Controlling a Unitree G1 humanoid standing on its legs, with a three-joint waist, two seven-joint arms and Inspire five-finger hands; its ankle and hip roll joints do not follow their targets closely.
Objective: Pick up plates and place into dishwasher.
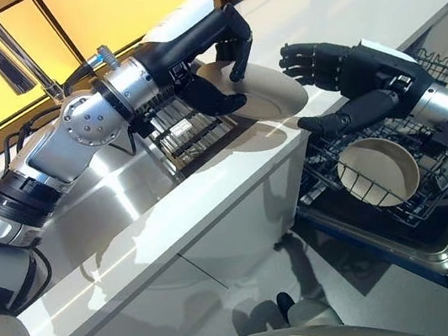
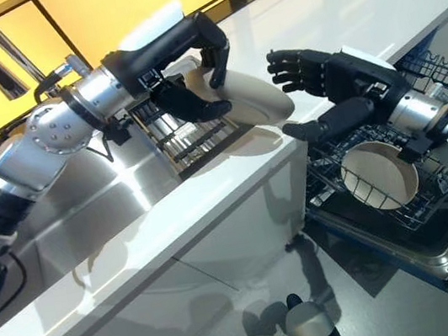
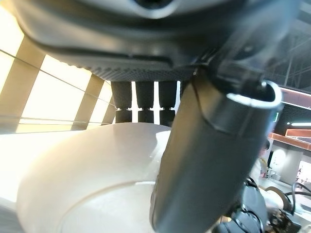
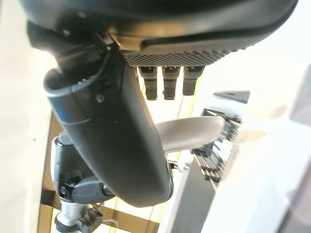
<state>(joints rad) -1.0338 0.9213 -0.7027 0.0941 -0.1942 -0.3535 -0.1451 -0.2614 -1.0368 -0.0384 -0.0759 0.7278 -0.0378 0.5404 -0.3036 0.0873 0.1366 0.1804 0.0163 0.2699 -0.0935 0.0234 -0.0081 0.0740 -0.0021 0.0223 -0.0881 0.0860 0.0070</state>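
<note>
Two round cream ceramic plates are counted. The first plate is clamped in the left hand, fingers curled over its rim and thumb beneath, held above the white surface at its right edge, beside the one dark slatted drying rack. The right hand hovers just beside that plate, fingers spread and holding nothing. The second plate stands in the one black wire dishwasher rack, off the surface's right edge.
</note>
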